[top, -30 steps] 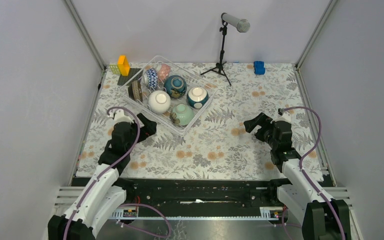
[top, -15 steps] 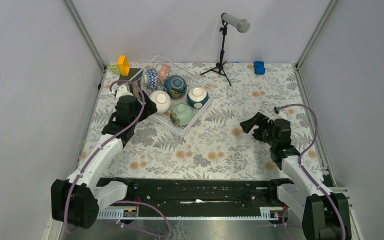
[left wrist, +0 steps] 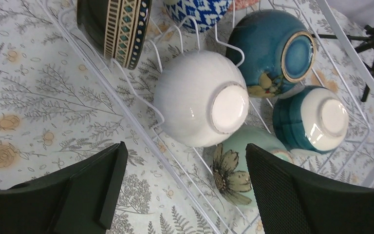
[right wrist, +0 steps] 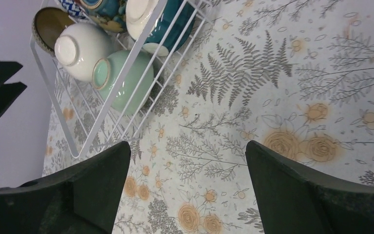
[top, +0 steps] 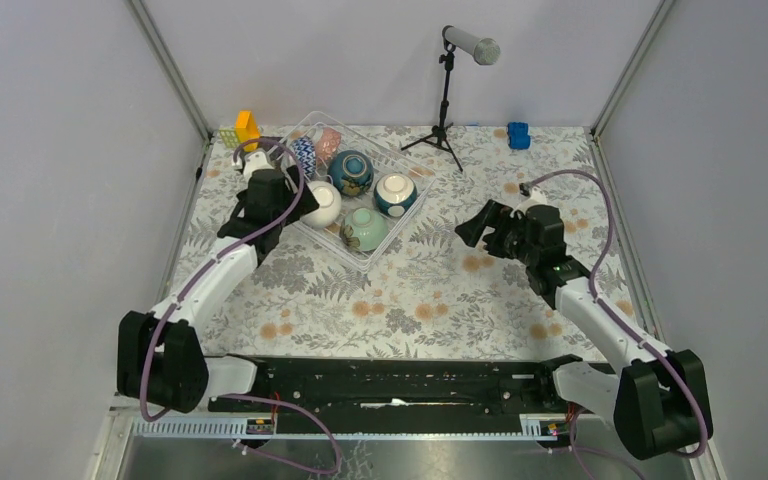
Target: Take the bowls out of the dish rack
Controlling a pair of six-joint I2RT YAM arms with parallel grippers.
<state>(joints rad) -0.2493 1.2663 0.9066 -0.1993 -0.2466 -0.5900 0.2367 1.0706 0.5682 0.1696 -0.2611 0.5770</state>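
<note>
The left gripper (left wrist: pixel 186 151) hangs at the near-left edge of the dish rack (top: pixel 398 222), its fingers spread wide and holding nothing, close to the white bowl (left wrist: pixel 199 105). The rack has thin white wires and stands at the far left of the flowered table (top: pixel 410 300). The bowls in it lie bottom up or on their sides: the brown striped bowl (left wrist: pixel 114 24), the zigzag bowl (left wrist: pixel 197 12), the dark teal bowl (left wrist: pixel 268 51), the blue-white bowl (left wrist: pixel 311 119) and, nearest, the pale green bowl (left wrist: pixel 243 165). The right gripper (right wrist: pixel 187 146), also spread and empty, hovers over the table to the right of the rack.

plain pale grey walls (top: pixel 50 150) enclose three sides of a fern-and-flower tablecloth (top: pixel 430 300) under soft, even light.
</note>
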